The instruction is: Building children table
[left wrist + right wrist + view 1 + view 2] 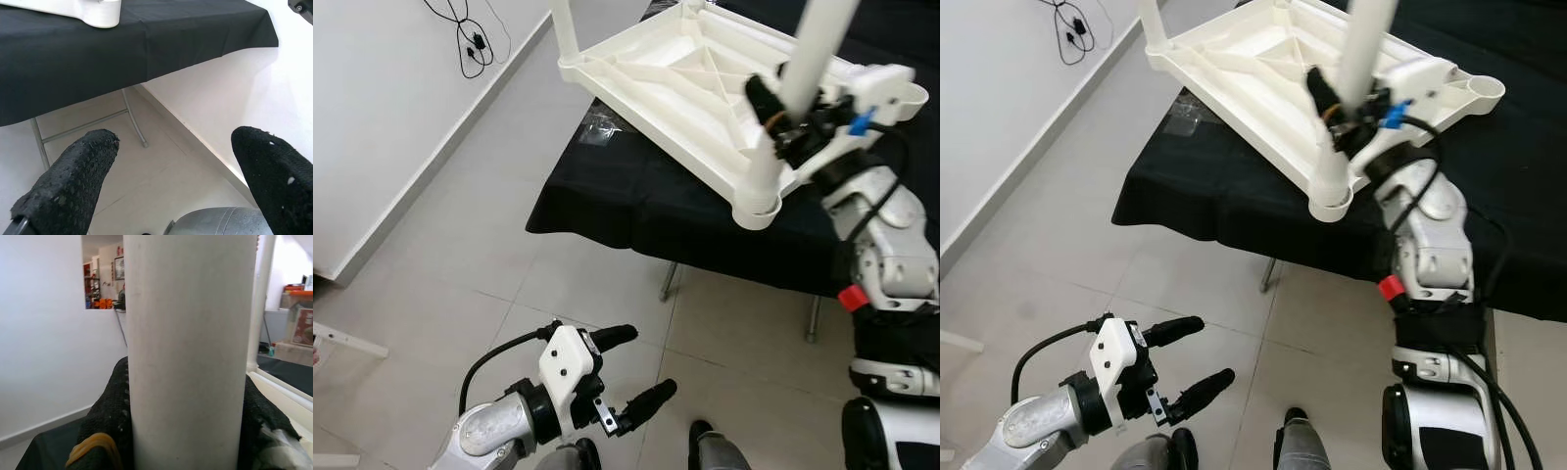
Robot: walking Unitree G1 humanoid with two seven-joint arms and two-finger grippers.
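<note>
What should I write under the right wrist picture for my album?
Right gripper clamps a white table leg, black fingers on both sides.

White tabletop (656, 73) and leg (808, 59); plain black cloth (607, 186); pale grey floor tiles (460, 255).

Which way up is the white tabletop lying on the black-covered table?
Upside down: the tabletop's ribbed underside and leg sockets face up, and the right gripper holds a leg standing in the near corner socket.
</note>
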